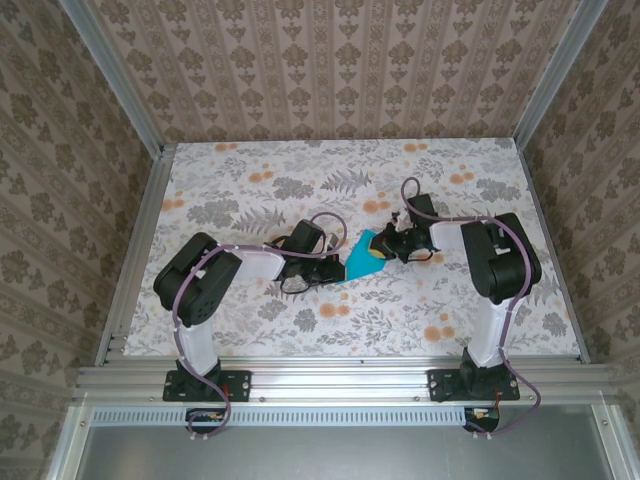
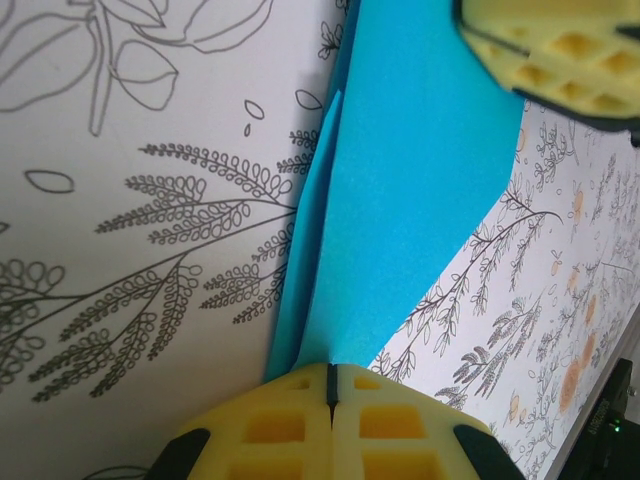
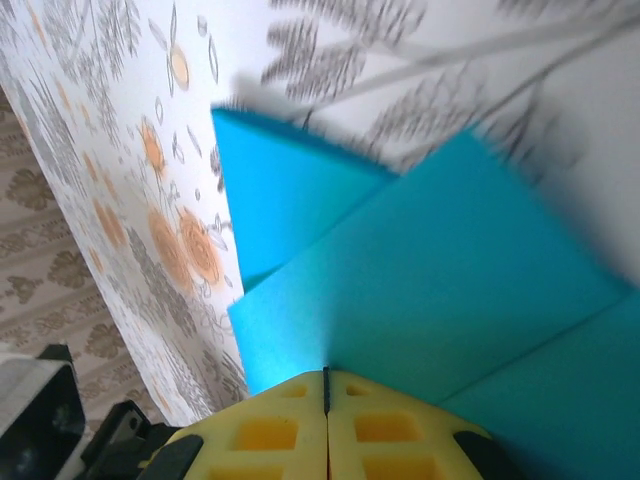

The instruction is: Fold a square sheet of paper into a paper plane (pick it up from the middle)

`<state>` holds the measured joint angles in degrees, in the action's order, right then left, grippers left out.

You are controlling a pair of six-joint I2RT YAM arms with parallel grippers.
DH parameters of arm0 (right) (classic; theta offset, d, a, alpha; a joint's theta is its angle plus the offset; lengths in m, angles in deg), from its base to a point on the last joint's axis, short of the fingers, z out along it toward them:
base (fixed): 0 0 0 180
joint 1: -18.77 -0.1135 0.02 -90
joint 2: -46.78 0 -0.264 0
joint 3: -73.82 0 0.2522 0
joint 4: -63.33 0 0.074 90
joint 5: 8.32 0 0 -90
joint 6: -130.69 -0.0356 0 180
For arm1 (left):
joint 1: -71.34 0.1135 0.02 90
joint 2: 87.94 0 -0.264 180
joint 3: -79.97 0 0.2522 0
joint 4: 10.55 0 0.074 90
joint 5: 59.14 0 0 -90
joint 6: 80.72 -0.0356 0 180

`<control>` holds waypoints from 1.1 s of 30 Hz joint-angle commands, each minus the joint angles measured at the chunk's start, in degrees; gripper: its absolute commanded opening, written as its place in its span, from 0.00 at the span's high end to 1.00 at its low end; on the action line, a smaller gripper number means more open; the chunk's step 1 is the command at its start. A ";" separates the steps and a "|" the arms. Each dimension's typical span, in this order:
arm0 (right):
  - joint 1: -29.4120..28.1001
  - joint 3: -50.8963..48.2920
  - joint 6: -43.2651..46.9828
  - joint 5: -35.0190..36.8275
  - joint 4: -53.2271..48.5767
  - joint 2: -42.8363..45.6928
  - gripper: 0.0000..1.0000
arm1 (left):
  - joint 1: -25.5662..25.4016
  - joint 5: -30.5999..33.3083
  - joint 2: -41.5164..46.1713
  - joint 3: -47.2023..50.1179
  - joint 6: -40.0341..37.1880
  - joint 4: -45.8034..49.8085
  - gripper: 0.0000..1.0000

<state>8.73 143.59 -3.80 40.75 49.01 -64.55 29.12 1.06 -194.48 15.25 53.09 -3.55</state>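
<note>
From above: teal sheet of paper point(image 1: 360, 262) at the middle of the counter point(image 1: 250, 325), not lying as a flat square but drawn into a narrower, slanted shape. Reached from the left by the left tool point(image 1: 338, 264) and from the right by the right tool point(image 1: 384, 250), the two nearly meeting over it. Too small here to tell whether lifted or resting on the surface.

From the left wrist: left tool point(image 2: 330, 400) closed, yellow pads pressed flat together with the lower tip of the sheet of paper point(image 2: 410, 180) caught in the seam between them. Running up from that grip, a long straight crease, with a second layer showing along the left edge. At least one fold in place, then. At the upper right, a yellow pad point(image 2: 565, 50) of the right tool at the far end of the same piece.

From the right wrist: right tool point(image 3: 325, 410) likewise shut, its tips pressing on top of the sheet of paper point(image 3: 450, 290). Fanning out from the tips, overlapping flaps with diagonal edges, one layer over another, floral counter beyond.

Judged from all this: partway through. Resting on the counter, held at one end and pressed at the other, some creases made, layers stacked. Not yet a slim pointed dart, and no clear pair of wings. Probably left: the closing centre fold, the wing folds, and setting the finished plane down.
</note>
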 commanded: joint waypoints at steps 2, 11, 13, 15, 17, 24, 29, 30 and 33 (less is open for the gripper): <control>5.56 2.28 1.52 7.94 0.05 -3.60 0.92 | 0.56 3.86 -2.14 3.39 -0.55 10.33 1.00; 10.59 5.54 2.38 8.67 -1.04 -1.20 0.88 | 0.56 3.35 -0.71 1.47 -0.99 10.54 1.00; 10.66 5.72 2.73 8.59 -1.51 0.70 0.86 | 0.52 3.19 0.07 0.18 -1.26 10.95 0.98; 10.64 4.85 2.83 8.22 -1.46 3.37 0.82 | 0.43 3.21 1.54 -1.66 -1.77 11.55 0.94; 10.38 3.28 2.70 8.36 -1.54 6.07 0.78 | 0.38 3.42 3.16 -4.04 -2.52 12.57 0.89; 6.24 -4.35 1.70 10.87 -4.22 16.07 0.55 | 0.50 9.71 9.09 -8.52 -3.03 15.90 0.68; -0.30 -9.46 -3.22 13.67 -2.28 18.85 0.40 | 0.65 15.97 9.70 -8.50 -1.77 17.25 0.56; -1.80 -10.09 -4.73 14.23 -1.46 18.82 0.38 | 0.64 16.11 9.33 -8.76 -1.64 17.14 0.55; -5.82 -11.31 -8.86 14.98 1.82 17.65 0.37 | 0.58 15.75 7.47 -9.23 -0.69 16.08 0.53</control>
<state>5.58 133.34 -7.47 53.19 48.13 -46.60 29.45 14.59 -185.45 7.42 51.39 11.14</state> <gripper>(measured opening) 0.627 0.466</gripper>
